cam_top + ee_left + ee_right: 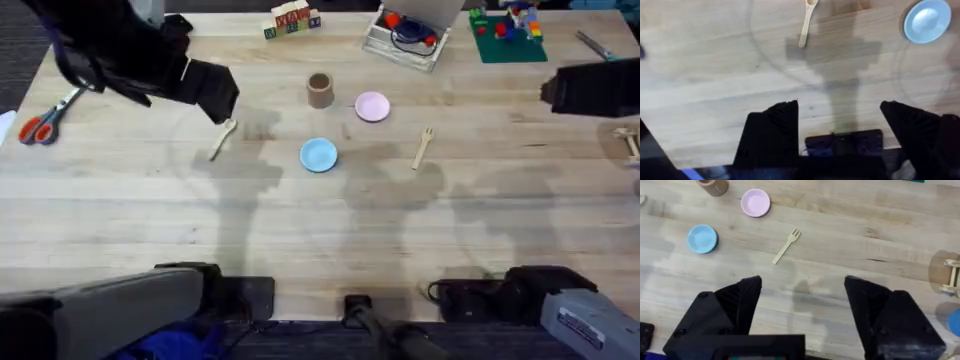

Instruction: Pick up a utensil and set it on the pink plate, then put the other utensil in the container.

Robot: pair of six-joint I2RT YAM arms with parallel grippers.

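Left arm lines up on the spoon, nothing grasped yet.

The left gripper [839, 120], jaws wide and empty, hangs near the utensil [222, 139], which lies flat left of the pink plate [372, 106]; best to straddle the thin handle crosswise before closing. The right gripper [802, 305] is likewise spread empty.

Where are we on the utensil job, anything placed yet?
Nothing placed yet. The pink plate and the container show no utensil. The spoon and the fork lie on the table. Left gripper is open near the spoon; right gripper is open, holding nothing. Both placements remain.
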